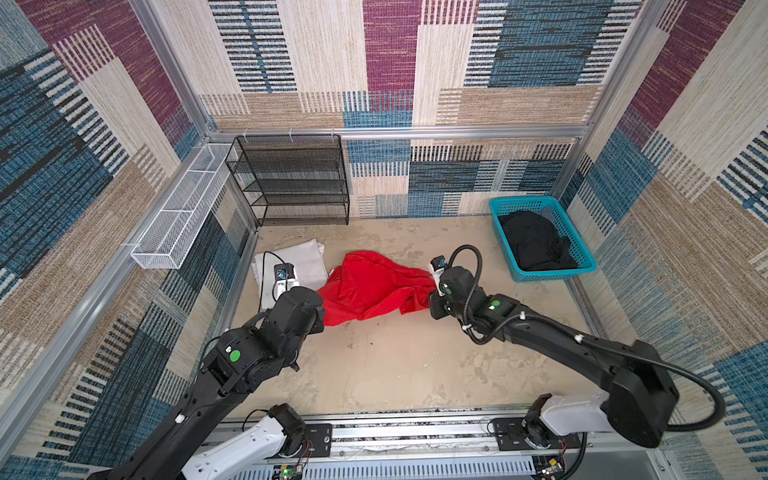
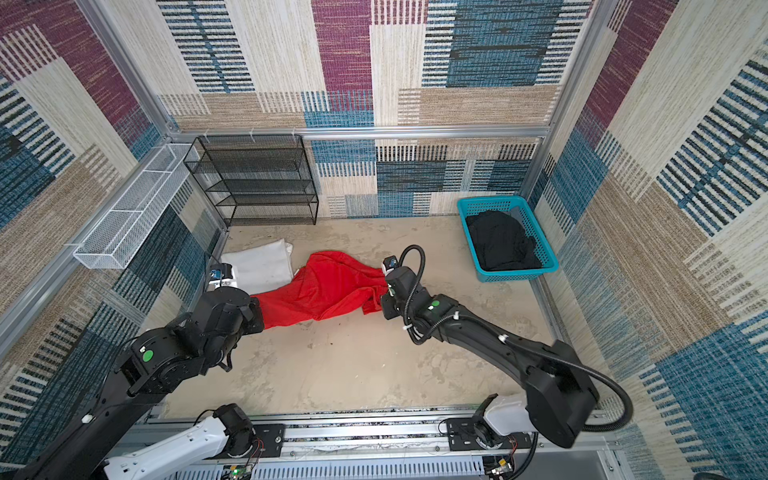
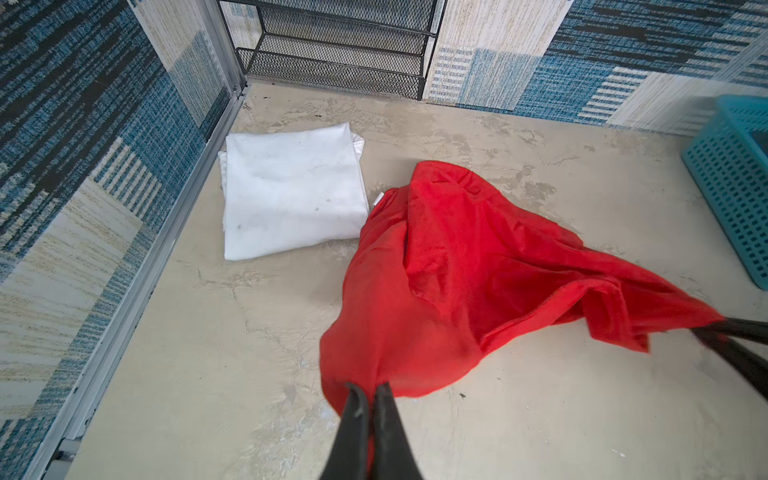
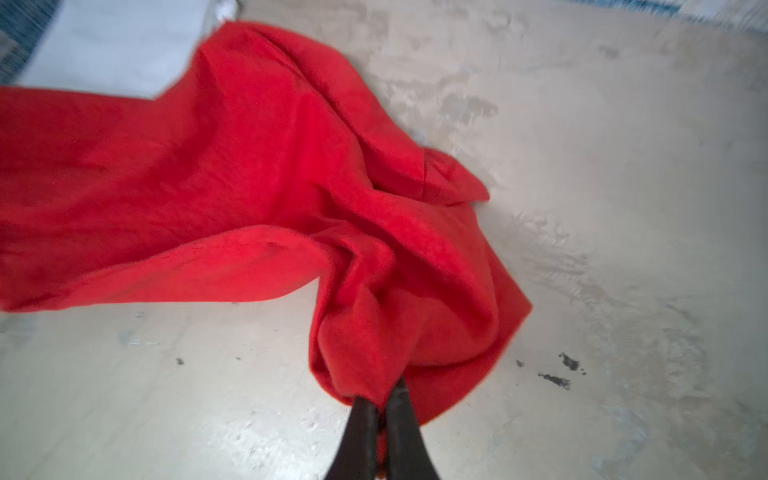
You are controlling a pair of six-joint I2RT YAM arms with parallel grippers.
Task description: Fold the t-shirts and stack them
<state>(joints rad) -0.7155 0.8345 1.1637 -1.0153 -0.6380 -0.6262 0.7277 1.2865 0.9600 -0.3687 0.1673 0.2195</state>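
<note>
Left gripper point(image 3: 368, 390) and right gripper point(image 4: 384, 394) each clamped on red t-shirt point(image 1: 374, 286), mid-frame in a top view: lift together, draw apart till taut, lay flat beside white t-shirt point(image 1: 305, 259).

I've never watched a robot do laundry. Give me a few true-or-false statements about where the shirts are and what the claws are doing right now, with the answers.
1. The white t-shirt lies folded on the table beside the red t-shirt. True.
2. The black t-shirt is spread flat on the table. False: it sits bunched inside the teal basket.
3. The left gripper and the right gripper are each shut on the red t-shirt. True.
4. The red t-shirt is neatly folded. False: it is crumpled, pinched at two ends by the grippers.
</note>
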